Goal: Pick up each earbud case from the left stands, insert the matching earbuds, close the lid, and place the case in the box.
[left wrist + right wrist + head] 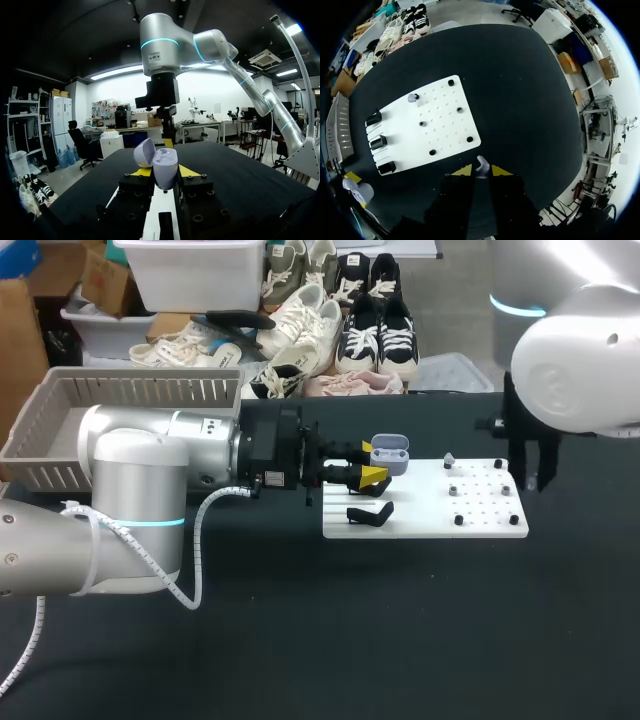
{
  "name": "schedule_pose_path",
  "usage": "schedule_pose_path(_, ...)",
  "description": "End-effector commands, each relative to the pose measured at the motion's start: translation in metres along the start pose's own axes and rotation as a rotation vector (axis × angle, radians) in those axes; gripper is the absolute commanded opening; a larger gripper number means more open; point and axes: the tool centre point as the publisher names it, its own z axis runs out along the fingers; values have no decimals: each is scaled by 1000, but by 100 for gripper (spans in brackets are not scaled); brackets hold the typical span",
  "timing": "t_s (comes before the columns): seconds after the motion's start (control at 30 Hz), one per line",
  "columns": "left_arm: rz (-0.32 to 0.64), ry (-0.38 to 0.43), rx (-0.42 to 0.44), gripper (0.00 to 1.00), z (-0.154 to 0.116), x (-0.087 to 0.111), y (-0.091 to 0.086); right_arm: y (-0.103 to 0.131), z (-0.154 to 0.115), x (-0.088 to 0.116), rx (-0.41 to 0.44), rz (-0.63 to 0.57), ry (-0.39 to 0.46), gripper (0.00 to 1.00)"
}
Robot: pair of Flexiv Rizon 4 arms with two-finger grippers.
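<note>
Left fingers [140, 172] are clamped on the open lavender plastic earbud case [165, 169], lid flipped back, held up at the stand end of the white perforated board [430, 520], near the three black stands [378, 142]. At the board's opposite edge, the right fingers [462, 170] pinch a small pale earbud [481, 164] between their yellow tips. Another pale earbud [412, 97] sits on the board. A grey slatted basket [150, 392] stands on the black surface [400, 640], well apart.
</note>
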Motion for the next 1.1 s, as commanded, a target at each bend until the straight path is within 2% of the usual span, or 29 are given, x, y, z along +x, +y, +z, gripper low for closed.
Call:
schedule_pose_path(0.03, 1, -2, 0, 0, 0, 1, 0, -4, 1, 5, -6, 5, -14, 0)
schedule_pose_path(0.47, 1, -2, 0, 0, 0, 1, 0, 1, 1, 6, -8, 35, 3, 0)
schedule_pose_path(0.8, 1, -2, 0, 0, 0, 1, 0, 11, -34, 12, -47, 135, 45, 0)
schedule_pose_path(0.93, 1, -2, 0, 0, 0, 1, 0, 19, -52, 18, -70, 126, 17, 0)
schedule_pose_path(1.1, 1, -2, 0, 0, 0, 1, 0, 35, -71, 28, -98, 61, -65, 0)
